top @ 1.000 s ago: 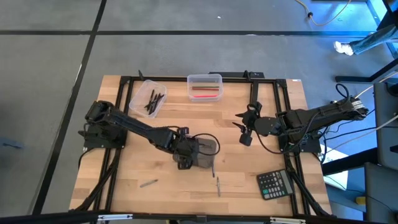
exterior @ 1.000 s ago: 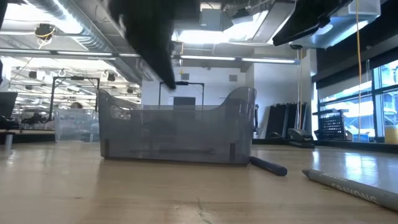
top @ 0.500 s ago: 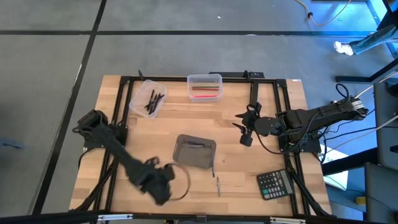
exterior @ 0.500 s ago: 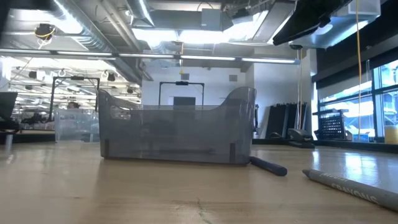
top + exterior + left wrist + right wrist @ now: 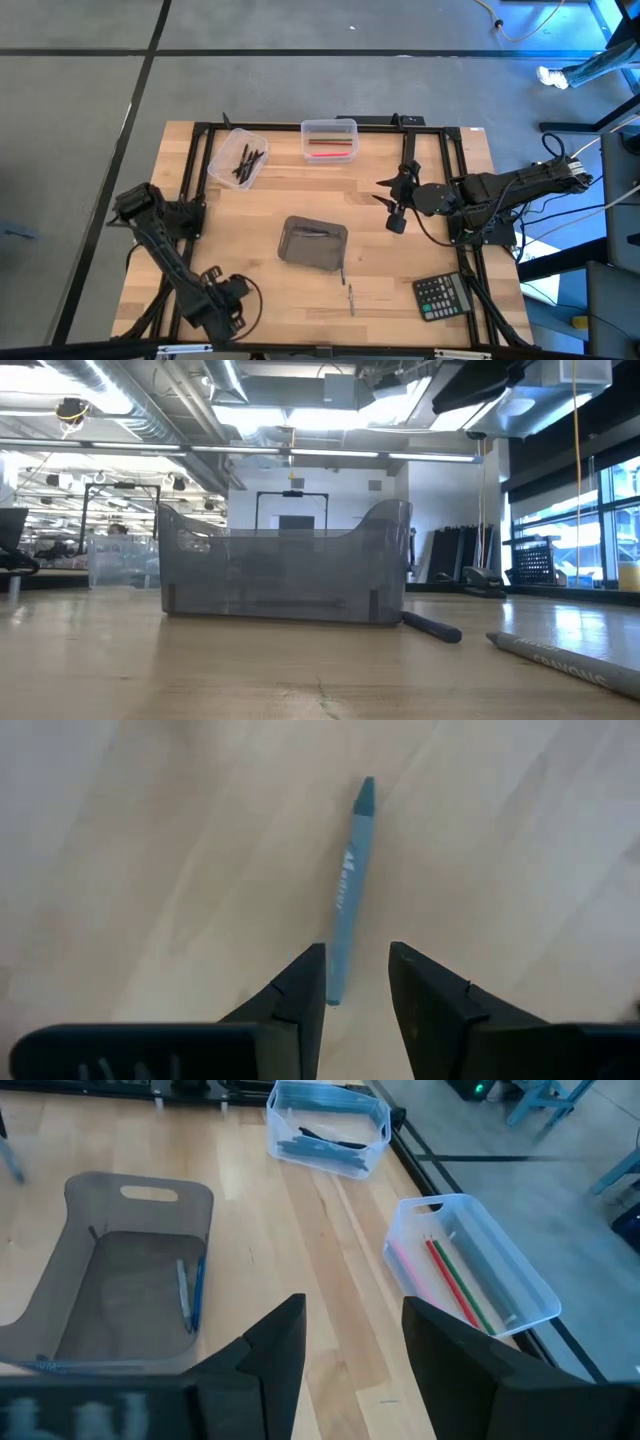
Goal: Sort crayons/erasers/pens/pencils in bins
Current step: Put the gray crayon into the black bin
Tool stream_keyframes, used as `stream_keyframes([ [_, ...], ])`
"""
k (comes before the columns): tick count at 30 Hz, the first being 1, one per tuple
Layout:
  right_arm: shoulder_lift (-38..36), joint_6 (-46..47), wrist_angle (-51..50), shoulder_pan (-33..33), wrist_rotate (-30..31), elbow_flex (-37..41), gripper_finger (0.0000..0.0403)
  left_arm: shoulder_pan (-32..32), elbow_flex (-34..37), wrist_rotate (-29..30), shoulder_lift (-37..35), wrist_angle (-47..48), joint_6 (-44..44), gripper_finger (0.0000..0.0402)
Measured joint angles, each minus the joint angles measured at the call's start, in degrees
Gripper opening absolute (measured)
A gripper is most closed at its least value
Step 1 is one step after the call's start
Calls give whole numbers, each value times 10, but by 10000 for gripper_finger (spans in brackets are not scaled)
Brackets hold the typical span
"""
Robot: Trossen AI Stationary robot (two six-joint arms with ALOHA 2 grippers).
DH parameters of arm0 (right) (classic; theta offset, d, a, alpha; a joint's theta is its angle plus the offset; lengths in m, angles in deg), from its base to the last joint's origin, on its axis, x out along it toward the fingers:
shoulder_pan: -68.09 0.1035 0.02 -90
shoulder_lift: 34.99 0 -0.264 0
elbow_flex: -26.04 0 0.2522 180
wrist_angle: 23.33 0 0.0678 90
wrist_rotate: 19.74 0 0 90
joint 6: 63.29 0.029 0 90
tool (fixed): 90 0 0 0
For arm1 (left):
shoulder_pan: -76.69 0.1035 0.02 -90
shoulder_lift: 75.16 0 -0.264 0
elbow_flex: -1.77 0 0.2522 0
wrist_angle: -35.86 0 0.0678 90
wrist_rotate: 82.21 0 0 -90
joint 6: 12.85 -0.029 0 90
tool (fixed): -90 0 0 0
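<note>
A bluish-grey crayon [image 5: 347,890] lies flat on the wood near the table's front left corner. My left gripper [image 5: 357,982] hangs over it, open and pointing down, fingertips either side of the crayon's near end. In the high view my left gripper [image 5: 222,305] hides the crayon. My right gripper [image 5: 395,207] waits open above the table's right half. The smoky grey bin [image 5: 313,243] stands mid-table with blue pens [image 5: 190,1295] inside. One clear bin [image 5: 240,158] holds dark sticks; the other [image 5: 329,139] holds red ones.
Two loose sticks [image 5: 343,272] [image 5: 351,298] lie just right of the grey bin. In the low view a dark stick [image 5: 432,627] and a grey crayon [image 5: 560,655] show there too. A black calculator [image 5: 443,296] sits at the front right. A black frame [image 5: 300,125] edges the table.
My left gripper has swung from over the grey bin toward the table's near left corner, sinking a little and rolling its wrist, and now hangs over the crayon.
</note>
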Motion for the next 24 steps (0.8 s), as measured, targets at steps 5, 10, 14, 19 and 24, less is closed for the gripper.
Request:
stream_keyframes([
  [5,0,-1,3,0,0,0,171,1,6,2,0,-2,-24,104],
  [10,0,11,0,0,-3,0,171,6,16,1,14,-2,-33,104],
  [14,0,34,-13,1,-17,0,171,13,46,-2,14,-58,-33,104],
  [19,0,49,-22,13,-19,0,171,25,78,-42,9,-93,-35,104],
  [24,0,62,-23,28,-20,0,171,43,78,-67,9,-91,-75,88],
])
